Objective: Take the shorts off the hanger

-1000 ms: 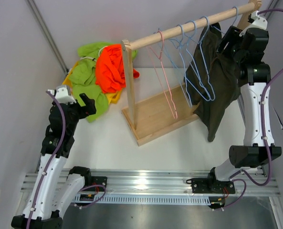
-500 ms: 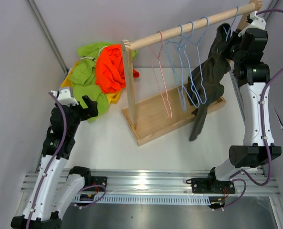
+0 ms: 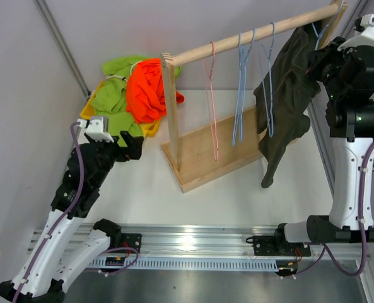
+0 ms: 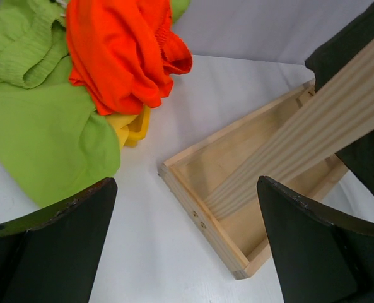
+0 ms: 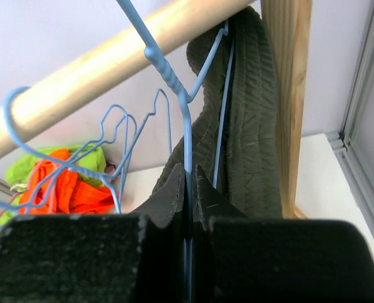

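- The dark shorts (image 3: 281, 107) are shown draped on a blue hanger (image 5: 185, 120) under the wooden rail (image 3: 237, 39), upper right of the overhead view.
- The right gripper (image 5: 188, 189) is pinched fully shut on the hanger's wire stem, beside the fabric.
- The left gripper (image 4: 183, 202) is spread wide with nothing held, near the pile of shorts (image 3: 133, 95) at upper left.
- The hanger is best steadied while the fabric is drawn downward, so that the neighbouring hangers (image 3: 240, 82) are not snagged.
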You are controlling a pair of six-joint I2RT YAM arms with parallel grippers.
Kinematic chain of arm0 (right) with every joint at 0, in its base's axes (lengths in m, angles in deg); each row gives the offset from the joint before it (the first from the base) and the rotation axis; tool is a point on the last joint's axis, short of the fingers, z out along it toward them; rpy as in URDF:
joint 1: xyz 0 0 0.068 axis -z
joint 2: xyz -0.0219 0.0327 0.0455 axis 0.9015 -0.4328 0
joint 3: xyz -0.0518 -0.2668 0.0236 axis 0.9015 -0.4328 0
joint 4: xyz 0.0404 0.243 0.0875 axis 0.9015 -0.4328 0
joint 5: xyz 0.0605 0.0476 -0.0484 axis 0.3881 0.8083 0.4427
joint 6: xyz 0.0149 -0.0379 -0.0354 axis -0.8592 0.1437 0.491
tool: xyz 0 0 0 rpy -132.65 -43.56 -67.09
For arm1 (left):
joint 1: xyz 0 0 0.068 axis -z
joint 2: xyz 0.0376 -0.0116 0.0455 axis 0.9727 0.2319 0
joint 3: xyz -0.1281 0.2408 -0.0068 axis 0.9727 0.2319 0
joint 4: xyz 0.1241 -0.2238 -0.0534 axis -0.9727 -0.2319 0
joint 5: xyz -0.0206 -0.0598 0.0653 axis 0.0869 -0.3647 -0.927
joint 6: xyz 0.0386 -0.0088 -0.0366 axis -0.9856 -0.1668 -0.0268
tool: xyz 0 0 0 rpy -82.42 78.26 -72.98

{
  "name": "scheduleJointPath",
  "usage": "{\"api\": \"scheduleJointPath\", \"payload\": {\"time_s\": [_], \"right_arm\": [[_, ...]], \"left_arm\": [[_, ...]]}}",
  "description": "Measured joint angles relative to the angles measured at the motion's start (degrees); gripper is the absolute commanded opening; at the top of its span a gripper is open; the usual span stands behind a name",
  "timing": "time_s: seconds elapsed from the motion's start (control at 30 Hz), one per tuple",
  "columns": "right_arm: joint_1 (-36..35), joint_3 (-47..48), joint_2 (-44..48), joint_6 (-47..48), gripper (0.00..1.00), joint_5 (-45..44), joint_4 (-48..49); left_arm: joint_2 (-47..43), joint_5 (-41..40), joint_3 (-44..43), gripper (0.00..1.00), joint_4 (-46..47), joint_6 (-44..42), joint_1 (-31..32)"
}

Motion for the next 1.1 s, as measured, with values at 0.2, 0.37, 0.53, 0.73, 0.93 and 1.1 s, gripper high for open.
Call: {"api": "scheduleJointPath", "payload": {"time_s": [0.2,0.37,0.53,0.73,0.93,1.1], "right_arm": [[0.0,-6.0,6.5,-0.5,0.00,-1.6,0.7],[0.0,-15.9,14.9,-2.0,0.00,-3.5,-1.4],[0.0,-19.7,19.8,-3.0,0.00,-5.0,-5.8],[0.0,-21.0,22.7,-4.1,0.00,-6.0,-9.6],[-0.1,-22.6,26.6,-5.6,0.00,-5.6,-13.3],[-0.1,-23.8,29.3,-6.4,0.00,-4.4,-15.1]], "left_arm": [[0.2,2.7,-4.1,0.99,-1.5,-0.1,7.2],[1.5,5.2,-7.6,0.99,-1.4,-0.1,19.8],[8.3,0.0,-11.1,0.99,-0.1,-1.4,38.7],[24.8,-6.3,-16.3,0.99,5.9,-2.9,54.7],[42.3,-4.8,-23.5,1.00,12.2,-3.0,60.1],[51.5,-3.9,-30.3,0.99,15.7,-3.0,61.0]]}}
